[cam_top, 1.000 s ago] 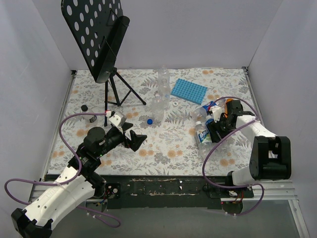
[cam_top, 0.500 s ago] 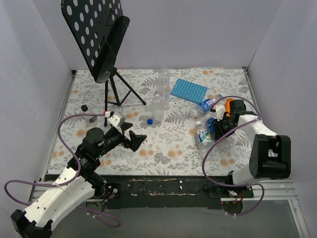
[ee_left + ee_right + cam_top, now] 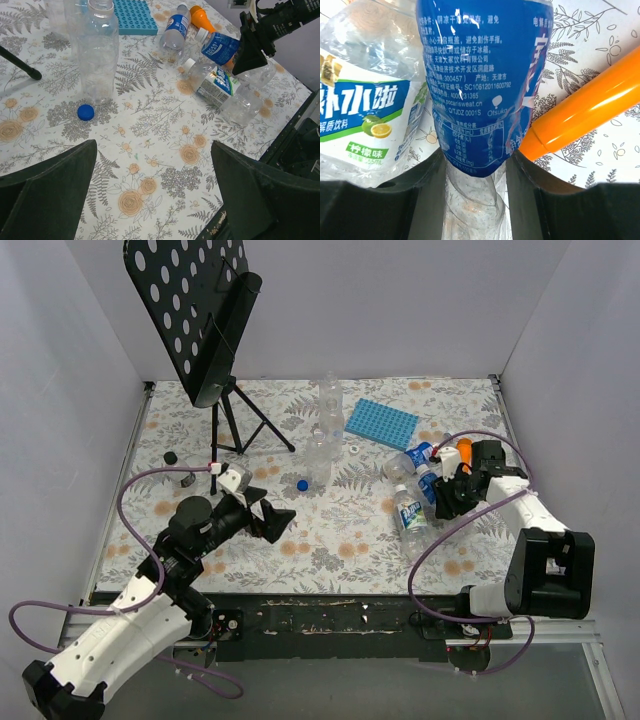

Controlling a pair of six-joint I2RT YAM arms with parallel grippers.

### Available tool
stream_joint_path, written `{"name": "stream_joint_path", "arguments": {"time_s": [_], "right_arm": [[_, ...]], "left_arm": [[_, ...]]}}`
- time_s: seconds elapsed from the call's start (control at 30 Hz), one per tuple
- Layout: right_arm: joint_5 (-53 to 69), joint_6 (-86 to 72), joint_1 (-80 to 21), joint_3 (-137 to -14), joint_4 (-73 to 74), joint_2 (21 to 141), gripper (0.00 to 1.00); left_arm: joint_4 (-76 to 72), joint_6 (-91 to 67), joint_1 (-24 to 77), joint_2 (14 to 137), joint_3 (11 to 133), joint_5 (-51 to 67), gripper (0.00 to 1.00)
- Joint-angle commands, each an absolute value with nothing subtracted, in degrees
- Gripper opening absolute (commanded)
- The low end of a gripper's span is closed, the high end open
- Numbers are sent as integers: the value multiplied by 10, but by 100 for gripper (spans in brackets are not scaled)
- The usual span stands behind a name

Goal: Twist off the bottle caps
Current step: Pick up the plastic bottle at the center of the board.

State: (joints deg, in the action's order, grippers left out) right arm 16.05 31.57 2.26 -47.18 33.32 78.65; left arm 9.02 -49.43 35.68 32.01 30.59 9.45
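Observation:
My right gripper is shut on the clear lower end of a blue-labelled bottle that lies on its side; its white cap is on. A white-and-green-labelled bottle lies against it, capped. A third labelled bottle lies further back. Two clear bottles stand upright, and a loose blue cap lies beside them. My left gripper hangs wide open over bare tablecloth, holding nothing.
An orange stick rests beside the held bottle. A blue ridged tray lies at the back. A black music stand rises at the back left, its tripod legs on the cloth. A clear bottle with a dark cap stands at the left.
My right gripper has closed on the blue-labelled bottle and risen slightly. The left arm has stayed still and open.

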Motion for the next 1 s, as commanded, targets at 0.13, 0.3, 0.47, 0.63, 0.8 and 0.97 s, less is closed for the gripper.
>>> {"name": "stream_joint_path", "arguments": {"time_s": [0.13, 0.3, 0.47, 0.63, 0.8, 0.97], "right_arm": [[183, 351, 28, -488, 363, 730, 17], [195, 378, 29, -511, 389, 705, 16], [248, 416, 28, -540, 410, 676, 16], [346, 474, 20, -576, 437, 656, 15], [421, 534, -21, -568, 440, 618, 15], [466, 558, -57, -553, 423, 585, 14]], "left_arm": [[101, -561, 353, 338, 337, 123, 98], [105, -598, 353, 329, 346, 168, 98], [111, -654, 353, 319, 368, 182, 98], [99, -697, 353, 340, 391, 221, 98], [75, -733, 353, 365, 403, 257, 98], [72, -737, 353, 378, 423, 270, 98]]}}
